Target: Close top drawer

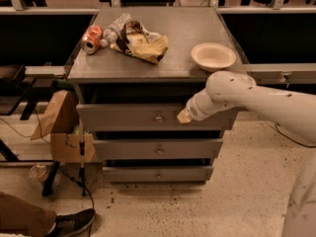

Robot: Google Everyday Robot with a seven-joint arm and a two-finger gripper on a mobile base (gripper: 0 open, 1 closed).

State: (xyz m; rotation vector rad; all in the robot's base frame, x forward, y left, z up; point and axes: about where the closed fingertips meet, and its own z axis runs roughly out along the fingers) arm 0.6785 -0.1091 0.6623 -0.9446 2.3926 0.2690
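The top drawer (118, 116), rigid and likely heavy to slide, juts slightly out below the table (187, 33); the gripper (184, 115), clenched or released I cannot tell, seems to touch its front right of the knob (159, 118), a sound pushing spot.

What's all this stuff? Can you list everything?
Cabinet: one, grey, centre.
Top drawer: one, grey, under the cabinet top.
Lower drawers: two, grey, below.
Soda can: one, orange, cabinet top, left.
Bottle: one, clear, beside can.
Snack bag: one, yellow-brown, top middle.
Bowl: one, cream, top right.
Cardboard box: one, brown, floor left.
Shoe: one, dark, bottom left.
Gripper: one, tan, at top drawer's front, right of knob.
Arm: one, white, from right.
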